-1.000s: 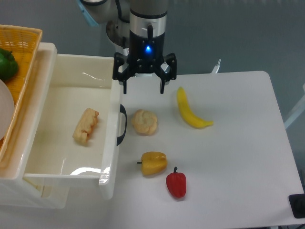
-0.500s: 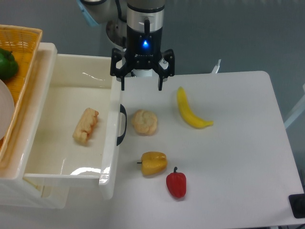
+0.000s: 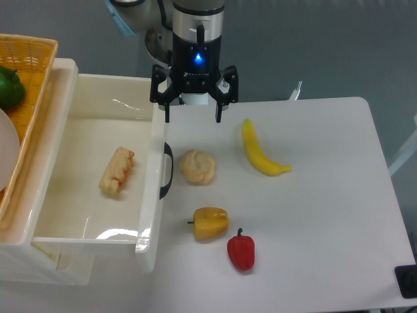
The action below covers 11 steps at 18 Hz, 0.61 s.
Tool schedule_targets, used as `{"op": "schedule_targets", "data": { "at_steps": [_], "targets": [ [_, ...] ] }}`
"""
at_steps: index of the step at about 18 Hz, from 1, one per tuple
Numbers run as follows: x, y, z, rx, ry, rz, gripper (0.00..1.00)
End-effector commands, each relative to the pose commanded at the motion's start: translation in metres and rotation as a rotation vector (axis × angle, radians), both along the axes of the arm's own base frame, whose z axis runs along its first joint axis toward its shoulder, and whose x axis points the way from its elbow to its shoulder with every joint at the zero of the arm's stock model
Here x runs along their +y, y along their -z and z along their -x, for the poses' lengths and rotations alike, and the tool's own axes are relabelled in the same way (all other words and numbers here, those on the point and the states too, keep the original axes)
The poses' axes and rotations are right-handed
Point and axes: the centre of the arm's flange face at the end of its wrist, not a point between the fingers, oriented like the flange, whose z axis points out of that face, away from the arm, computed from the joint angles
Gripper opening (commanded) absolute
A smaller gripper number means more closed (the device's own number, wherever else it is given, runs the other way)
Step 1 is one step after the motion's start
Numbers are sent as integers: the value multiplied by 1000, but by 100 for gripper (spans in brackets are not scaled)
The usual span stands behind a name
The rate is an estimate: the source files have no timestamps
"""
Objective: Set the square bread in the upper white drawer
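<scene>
Table holds a pale bun, banana, yellow pepper, red pepper. Woven basket at far left (green pepper inside).

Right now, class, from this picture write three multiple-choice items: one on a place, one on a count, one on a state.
1. Where is the bread?
A in the drawer
B on the table
C in the basket

2. How many peppers lie on the table?
A one
B two
C four

3. The gripper is
A shut on the banana
B open, empty
C shut on the bun

Key: 1 A, it lies on the drawer floor. 2 B, a yellow pepper and a red pepper. 3 B, its fingers are spread with nothing between.
</scene>
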Motion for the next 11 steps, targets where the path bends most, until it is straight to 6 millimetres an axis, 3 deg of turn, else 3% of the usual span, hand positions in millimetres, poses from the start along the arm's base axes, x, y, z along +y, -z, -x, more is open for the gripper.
{"op": "schedule_targets", "data": {
  "at_steps": [8,11],
  "targets": [
    [0,1,0,-2,2,0,100],
    [-2,5,9,-7,-14,6,100]
  ]
}}
